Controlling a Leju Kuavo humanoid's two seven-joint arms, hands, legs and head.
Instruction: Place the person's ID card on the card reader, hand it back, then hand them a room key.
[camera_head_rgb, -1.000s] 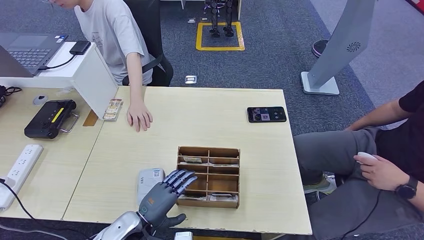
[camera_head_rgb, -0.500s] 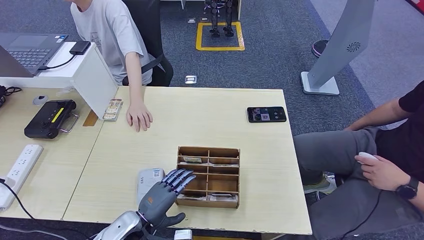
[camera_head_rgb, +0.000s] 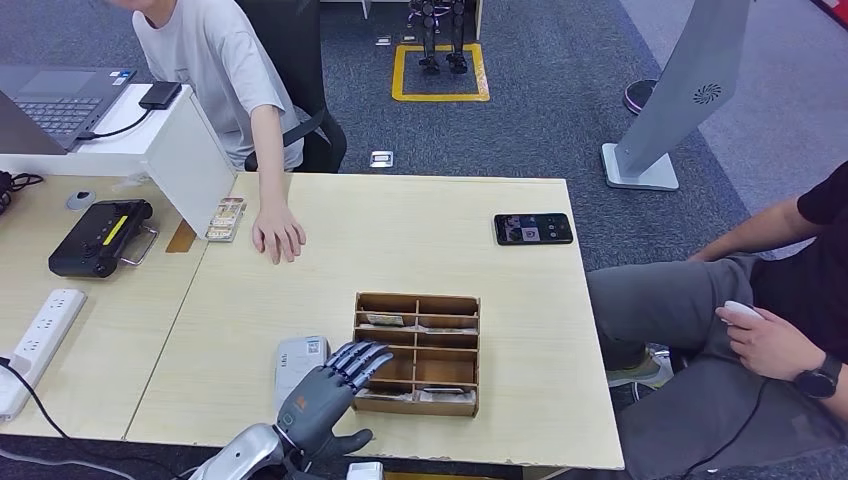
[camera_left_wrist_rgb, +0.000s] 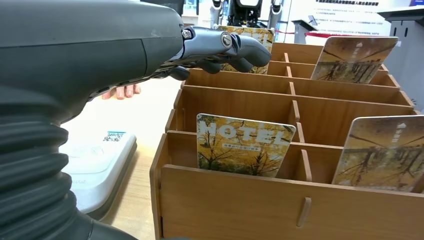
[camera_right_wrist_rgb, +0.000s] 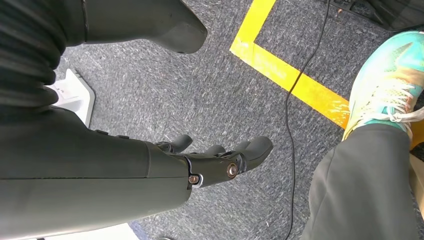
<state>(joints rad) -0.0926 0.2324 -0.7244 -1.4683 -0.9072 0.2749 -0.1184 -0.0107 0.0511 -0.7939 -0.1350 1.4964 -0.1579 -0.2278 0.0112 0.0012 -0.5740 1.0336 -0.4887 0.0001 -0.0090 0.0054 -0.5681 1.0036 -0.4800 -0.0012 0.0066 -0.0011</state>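
Hidden and cut-off parts

The left hand (camera_head_rgb: 325, 392) covers part of the card reader (camera_head_rgb: 297, 360). Key cards (camera_left_wrist_rgb: 242, 144) sink behind wooden organizer (camera_left_wrist_rgb: 280, 210) walls. The seated person (camera_head_rgb: 215, 60) is cropped at the top edge.

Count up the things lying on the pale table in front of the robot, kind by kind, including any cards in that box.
Wooden divided box: 1
Hotel key cards standing in it: 4
White card reader: 1
Black phone: 1
Small patterned pack beside the person's hand: 1
Total: 8
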